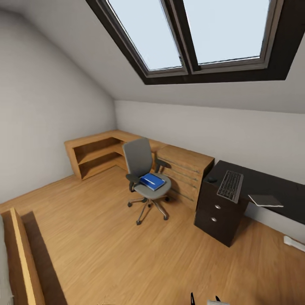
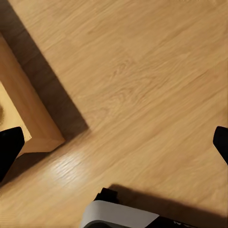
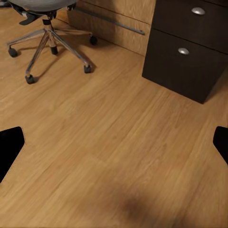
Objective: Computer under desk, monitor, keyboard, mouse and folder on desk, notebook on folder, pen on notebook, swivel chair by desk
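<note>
A grey swivel chair (image 1: 142, 169) stands on the wooden floor, a short way left of the dark desk (image 1: 262, 182). A blue folder (image 1: 152, 181) lies on its seat. On the desk lie a grey keyboard (image 1: 230, 186), a small dark mouse (image 1: 211, 179) to its left, and a flat grey notebook-like item (image 1: 265, 200) overhanging the front edge. My left gripper (image 2: 114, 147) hangs open over bare floor. My right gripper (image 3: 114, 145) is open too, above the floor in front of the chair's wheeled base (image 3: 47, 42) and the desk's drawer unit (image 3: 190, 52).
A wooden dresser (image 1: 186, 169) sits between chair and desk, and a low wooden shelf (image 1: 97, 152) fills the far corner. A bed frame (image 1: 21, 254) runs along the near left; its corner (image 2: 33, 118) is close to my left gripper. A white object (image 1: 293, 243) lies on the floor under the desk.
</note>
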Controlling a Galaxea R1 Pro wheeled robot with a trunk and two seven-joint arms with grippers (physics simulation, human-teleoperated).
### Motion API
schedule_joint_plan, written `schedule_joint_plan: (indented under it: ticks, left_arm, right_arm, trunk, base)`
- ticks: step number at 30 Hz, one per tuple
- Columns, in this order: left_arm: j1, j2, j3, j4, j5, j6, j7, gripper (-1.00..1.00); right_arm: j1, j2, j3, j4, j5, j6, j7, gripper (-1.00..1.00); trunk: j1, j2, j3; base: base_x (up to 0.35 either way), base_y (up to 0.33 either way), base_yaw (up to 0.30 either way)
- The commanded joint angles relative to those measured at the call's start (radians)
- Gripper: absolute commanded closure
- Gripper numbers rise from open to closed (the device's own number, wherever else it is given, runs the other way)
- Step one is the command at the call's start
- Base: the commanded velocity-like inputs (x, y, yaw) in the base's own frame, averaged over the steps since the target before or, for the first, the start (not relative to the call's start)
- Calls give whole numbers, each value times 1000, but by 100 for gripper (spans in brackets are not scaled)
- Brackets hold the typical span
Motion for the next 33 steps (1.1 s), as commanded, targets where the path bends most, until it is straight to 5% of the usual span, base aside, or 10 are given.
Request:
schedule_joint_plan:
  ticks: [1, 12, 33]
  left_arm:
    - [-2, 1, -9, 0, 11, -7, 6, -100]
    - [-2, 1, -9, 0, 10, -8, 5, -100]
    - [-2, 1, -9, 0, 10, -8, 3, -100]
  right_arm:
    - [-1, -1, 8, 0, -5, -2, -7, -100]
    - [-1, -2, 8, 2, -4, -4, -5, -100]
    - [-1, -3, 7, 2, -5, -3, -6, -100]
  trunk:
    - [1, -2, -3]
    - [1, -2, -3]
    - [1, -2, -3]
  base:
    - [95, -60, 178]
    - [240, -38, 5]
    - [159, 36, -278]
